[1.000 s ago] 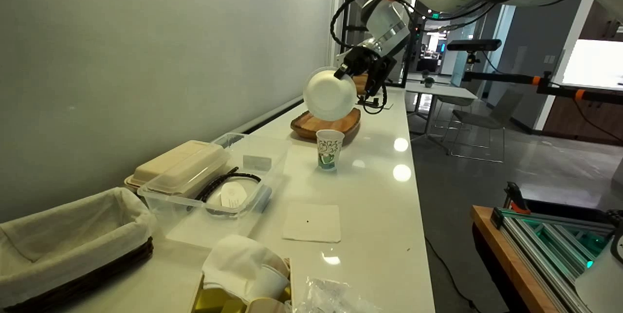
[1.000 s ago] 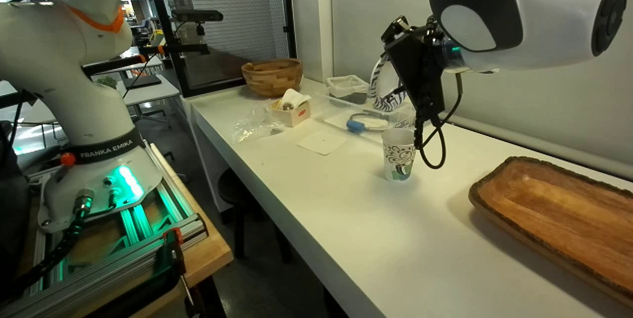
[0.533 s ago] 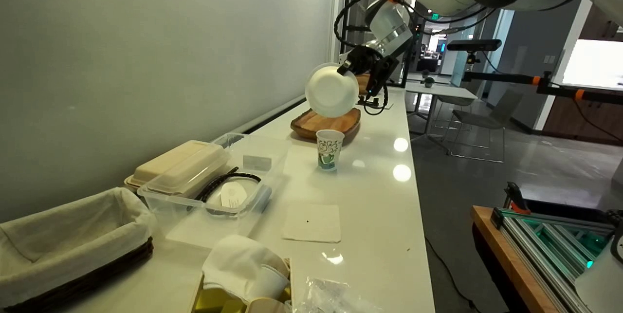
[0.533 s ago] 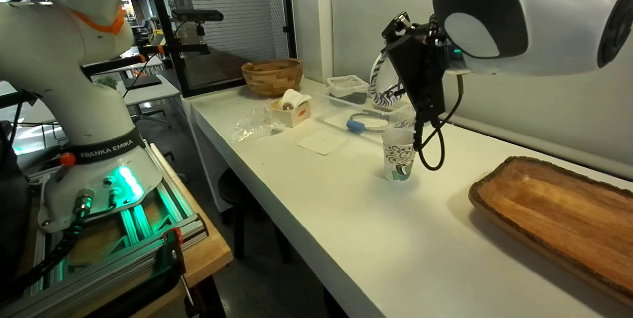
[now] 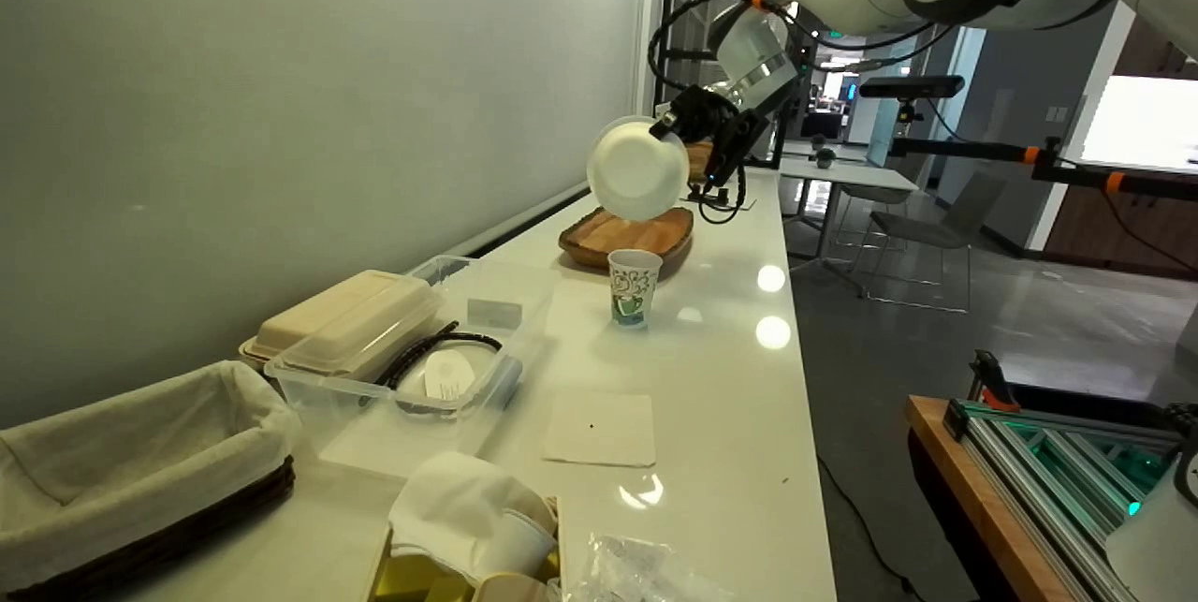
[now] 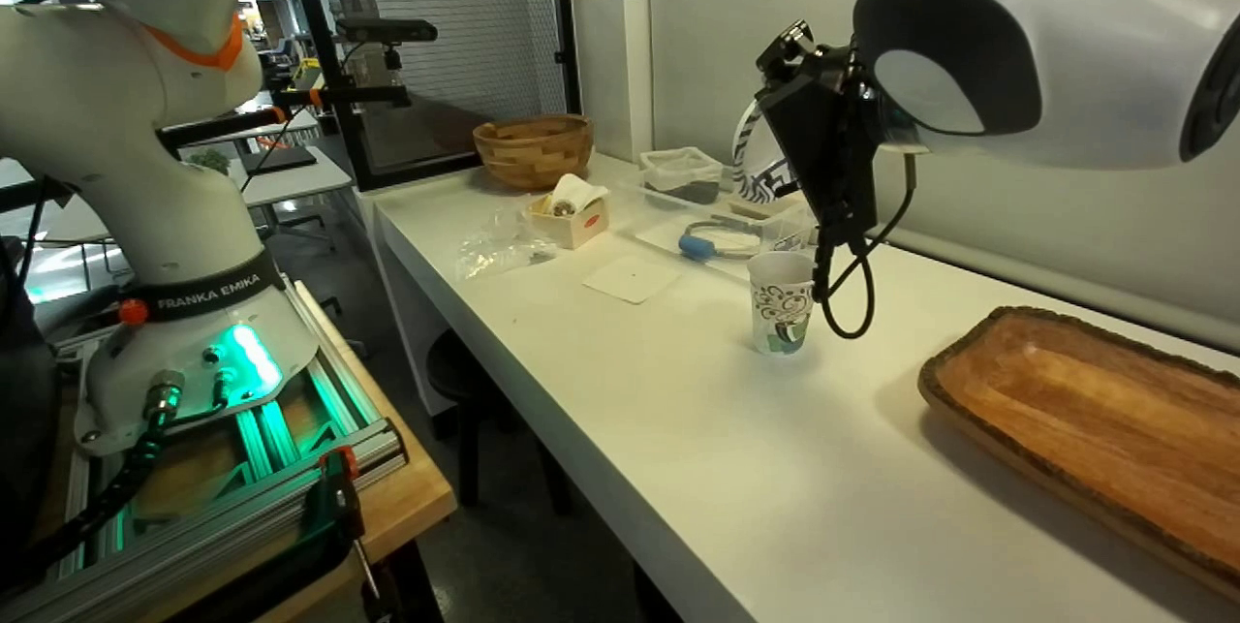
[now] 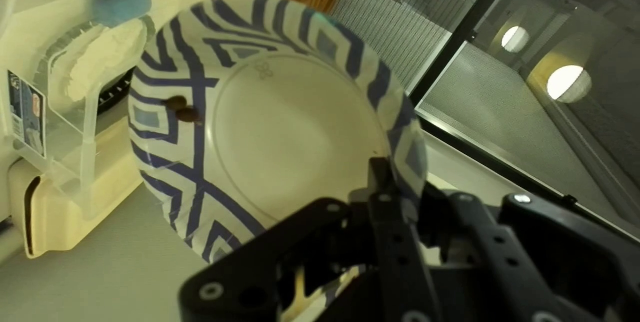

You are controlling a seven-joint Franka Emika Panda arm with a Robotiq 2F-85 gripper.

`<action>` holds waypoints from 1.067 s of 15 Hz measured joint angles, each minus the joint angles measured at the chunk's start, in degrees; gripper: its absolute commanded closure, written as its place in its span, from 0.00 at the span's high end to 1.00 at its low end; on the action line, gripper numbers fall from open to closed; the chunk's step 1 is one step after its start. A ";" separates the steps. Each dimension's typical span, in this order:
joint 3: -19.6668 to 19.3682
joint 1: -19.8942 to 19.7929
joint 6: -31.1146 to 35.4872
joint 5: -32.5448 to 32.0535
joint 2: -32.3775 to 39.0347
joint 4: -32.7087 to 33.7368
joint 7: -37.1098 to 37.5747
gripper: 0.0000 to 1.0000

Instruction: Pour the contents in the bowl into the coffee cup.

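Note:
The bowl (image 5: 636, 173) is held well above the counter, tilted nearly upright on its edge. Its pale outside shows in an exterior view, and its patterned inside (image 6: 757, 168) partly shows behind the gripper. My gripper (image 5: 663, 128) is shut on the bowl's rim; in the wrist view the fingers (image 7: 397, 182) pinch it. Two small brown pieces (image 7: 182, 109) lie on the bowl's inner wall at the side away from the fingers. The coffee cup (image 5: 634, 291) stands upright on the counter, below the bowl in both exterior views (image 6: 781, 313). The cup's inside is hidden, and it is not visible in the wrist view.
A wooden tray (image 5: 582, 252) lies beyond the cup, near the wall. A clear plastic container (image 5: 487, 429) and a cloth-lined basket (image 5: 239, 433) stand along the wall. A white napkin (image 5: 599, 433), a small box (image 6: 587, 228) and a crumpled plastic bag (image 6: 504, 250) lie on the counter.
The gripper and bowl have shifted slightly, and the bowl sits a little higher in the pictures than one second ago. The cup has not moved. The grip on the rim is unchanged.

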 measured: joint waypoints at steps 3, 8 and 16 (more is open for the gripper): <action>0.11 -0.19 -0.27 0.34 0.26 0.04 0.11 0.02; 0.27 -0.37 -1.02 1.07 0.44 0.06 1.10 0.02; 0.19 -0.40 -0.86 2.02 0.98 0.27 3.06 0.02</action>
